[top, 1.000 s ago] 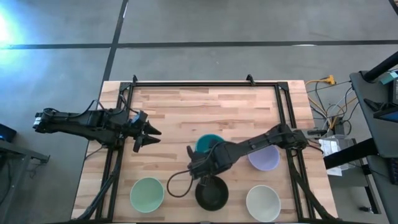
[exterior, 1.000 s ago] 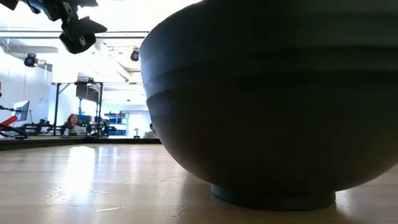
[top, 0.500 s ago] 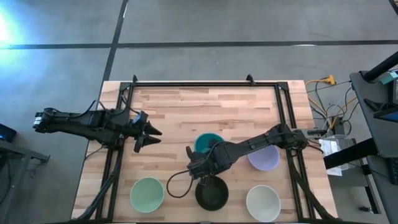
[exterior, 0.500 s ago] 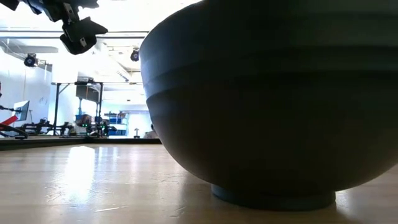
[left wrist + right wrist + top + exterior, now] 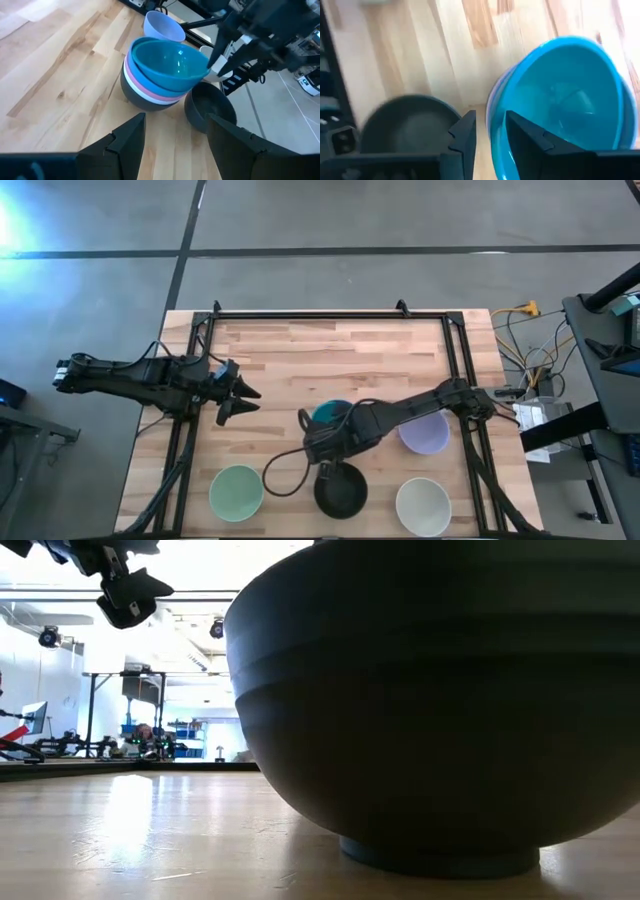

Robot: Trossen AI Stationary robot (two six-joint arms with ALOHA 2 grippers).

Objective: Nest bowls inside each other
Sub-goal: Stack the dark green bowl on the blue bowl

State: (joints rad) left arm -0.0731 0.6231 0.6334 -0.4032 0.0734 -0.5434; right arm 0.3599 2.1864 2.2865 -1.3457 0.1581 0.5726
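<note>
Right gripper [image 5: 313, 442] nearer teal bowl [image 5: 170, 60]; no readable writing.

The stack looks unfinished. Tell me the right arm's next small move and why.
Probably ease the teal bowl down level: it sits tilted atop the stack, with the right gripper at its rim. The left gripper waits aside.

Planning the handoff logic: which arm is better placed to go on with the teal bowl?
The right: its end effector is at the teal bowl on the stack, while the left end effector waits near the table's left edge.
</note>
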